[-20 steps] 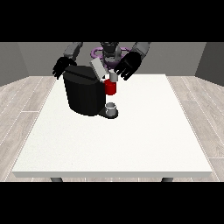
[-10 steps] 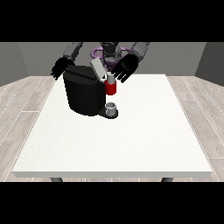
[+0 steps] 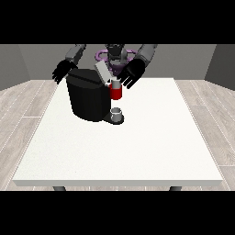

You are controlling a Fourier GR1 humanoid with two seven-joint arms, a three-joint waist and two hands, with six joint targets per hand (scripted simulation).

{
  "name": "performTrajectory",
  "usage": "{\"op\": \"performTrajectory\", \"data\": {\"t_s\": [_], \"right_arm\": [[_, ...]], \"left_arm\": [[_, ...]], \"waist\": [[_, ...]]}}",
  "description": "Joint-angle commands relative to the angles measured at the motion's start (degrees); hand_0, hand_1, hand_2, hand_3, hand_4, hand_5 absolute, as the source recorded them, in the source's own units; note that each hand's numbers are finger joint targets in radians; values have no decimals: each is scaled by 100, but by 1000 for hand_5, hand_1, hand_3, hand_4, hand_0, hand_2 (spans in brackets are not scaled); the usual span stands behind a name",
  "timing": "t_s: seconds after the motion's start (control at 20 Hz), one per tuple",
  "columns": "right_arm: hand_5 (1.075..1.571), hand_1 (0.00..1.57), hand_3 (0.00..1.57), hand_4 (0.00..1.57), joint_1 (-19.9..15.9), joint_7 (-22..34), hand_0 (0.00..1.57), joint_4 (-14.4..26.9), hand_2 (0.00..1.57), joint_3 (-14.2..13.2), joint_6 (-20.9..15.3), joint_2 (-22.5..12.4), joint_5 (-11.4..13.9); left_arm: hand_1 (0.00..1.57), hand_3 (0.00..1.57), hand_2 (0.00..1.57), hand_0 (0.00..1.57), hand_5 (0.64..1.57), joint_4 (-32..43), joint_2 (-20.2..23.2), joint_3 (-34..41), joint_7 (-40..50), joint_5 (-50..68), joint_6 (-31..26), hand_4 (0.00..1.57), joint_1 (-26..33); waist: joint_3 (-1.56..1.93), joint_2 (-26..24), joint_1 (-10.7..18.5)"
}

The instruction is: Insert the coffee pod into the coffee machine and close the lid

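pod [image 3: 116, 92] | just below fingers [image 3: 126, 83] of hand [image 3: 131, 73] at view's right

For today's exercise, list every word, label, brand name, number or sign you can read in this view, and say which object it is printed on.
There is no readable text.
Coffee machine: plain black body, no brand or label visible.
Lid: plain grey, raised, no marking.
Red part at the machine's front: no lettering to be made out.
Cup below it: no marking.
Table: plain white.
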Motion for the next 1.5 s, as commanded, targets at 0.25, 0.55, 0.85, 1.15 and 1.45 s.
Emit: {"op": "performTrajectory", "data": {"t_s": [0.25, 0.55, 0.85, 1.15, 1.45], "right_arm": [[1571, 0, 0, 448, 66, -594, 0, 397, 0, -90, -145, 156, 43], [1571, 0, 0, 446, 88, -353, 0, 98, 0, -133, 96, 3, -163], [1571, 0, 0, 366, 19, -183, 0, 124, 0, -57, 11, 38, -77], [1571, 0, 0, 438, 177, -213, 0, 106, 0, -16, -122, 74, 39], [1571, 0, 0, 458, -279, -119, 0, 198, 0, -187, -120, -32, -78]], "left_arm": [[1249, 1181, 1282, 1249, 1571, -57, -172, -127, 119, -115, -126, 480, -102], [1211, 1123, 1239, 1211, 1571, 75, 6, 29, -105, -43, -166, 460, 47], [1118, 990, 1158, 1118, 1571, 64, -66, -20, 231, -199, -44, 442, -133], [1058, 961, 1125, 1058, 1571, 37, -26, -93, 34, -279, -132, 367, 16], [912, 865, 1022, 912, 1571, -13, 74, -155, -354, -345, -181, 363, -39]], "waist": [[1, 129, 209], [-1, 152, 31], [0, 137, -45], [-1, -30, 78], [-1, 262, 230]]}}
